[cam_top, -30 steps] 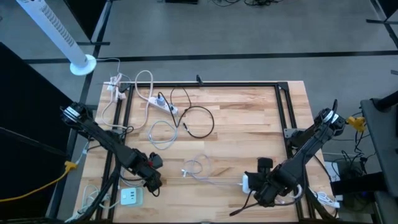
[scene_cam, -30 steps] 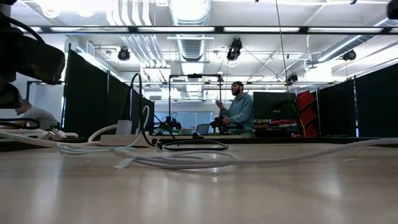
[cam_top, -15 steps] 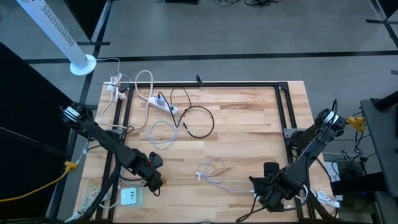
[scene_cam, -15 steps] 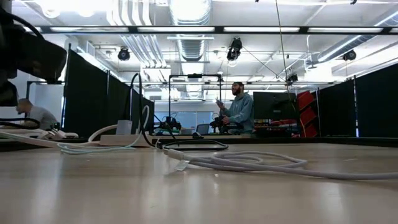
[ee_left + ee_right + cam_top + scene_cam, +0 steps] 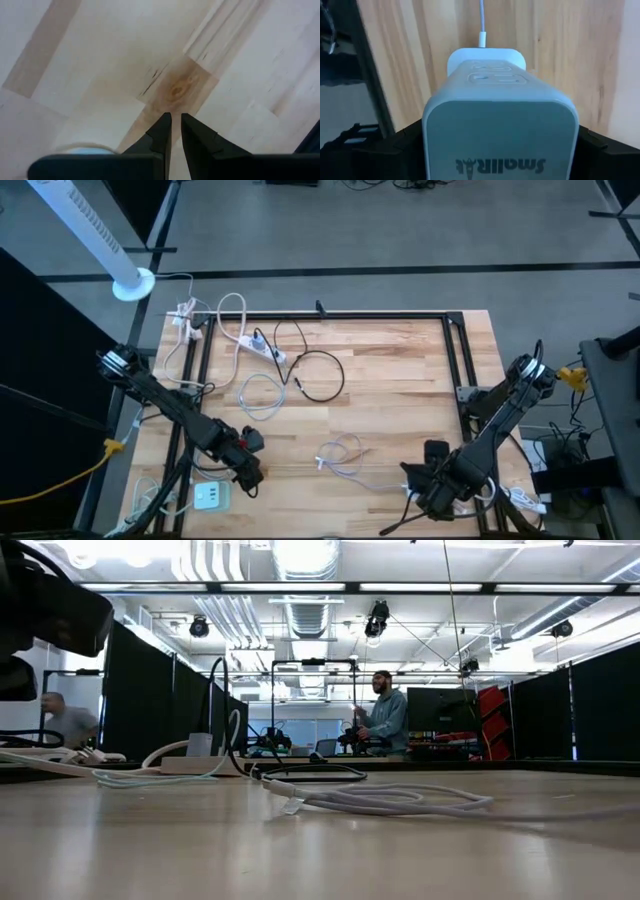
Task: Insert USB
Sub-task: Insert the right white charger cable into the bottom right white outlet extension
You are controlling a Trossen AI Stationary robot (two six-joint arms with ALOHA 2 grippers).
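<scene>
My right gripper (image 5: 432, 485) (image 5: 500, 150) stands near the table's near right corner, shut on a white charger block (image 5: 500, 115). A white USB cable (image 5: 345, 455) (image 5: 400, 800) is plugged into the block's far end (image 5: 481, 37). From there it runs left in slack loops on the wood to its free end (image 5: 320, 463). My left gripper (image 5: 250, 472) (image 5: 175, 120) hovers shut and holding nothing over bare wood at the near left, beside a pale multi-port charger (image 5: 210, 497). My right gripper pinches the white block between its two fingers by its two side faces (image 5: 427, 130). The fingers come from above, pointing down along the block. The block's cable end points down toward the table. Whether that end rests on the wood I cannot tell.
A white power strip (image 5: 265, 348), a black cable loop (image 5: 320, 375) and a thin white cable (image 5: 260, 395) lie at the far left. Black frame rails (image 5: 455, 380) run along the table's sides. A person (image 5: 383, 720) stands in the room beyond.
The white cable was stretched out toward the left. It has slid toward the table's right edge, and its loops now lie slack. My right gripper has shifted a little toward the near right corner with the block, which now sits hidden under it in the high view.
</scene>
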